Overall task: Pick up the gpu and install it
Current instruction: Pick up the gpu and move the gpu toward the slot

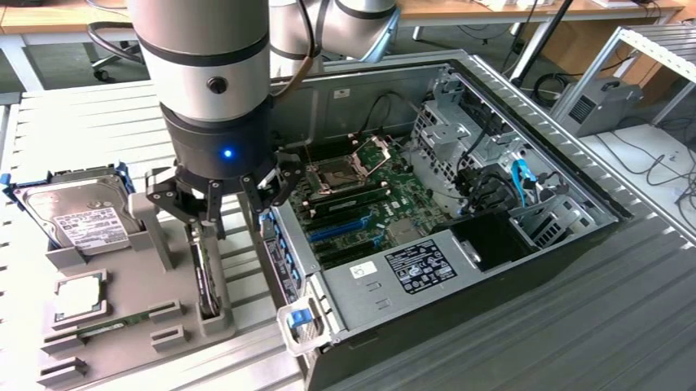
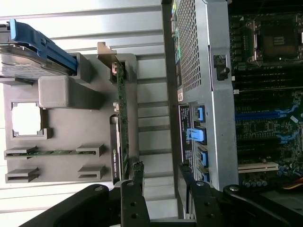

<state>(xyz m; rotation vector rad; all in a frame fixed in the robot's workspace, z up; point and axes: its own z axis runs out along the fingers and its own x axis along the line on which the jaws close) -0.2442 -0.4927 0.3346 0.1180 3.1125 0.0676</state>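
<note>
Wrist view: gpu (image 2: 122, 118) standing on edge in grey holder (image 2: 71, 125), untouched beneath the part-open fingers of my gripper (image 2: 161, 191); I judge it light, stiff, fragile, best pinched across its top edge.

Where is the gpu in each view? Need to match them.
Exterior view: gpu stands on edge in the grey holder's slot, on the exterior view's left of the PC case.
Wrist view: gpu edge-on in that slot, between the holder's bed and the case.
Shared landmark: the blue-bracketed hard drive at the holder's end.
</note>
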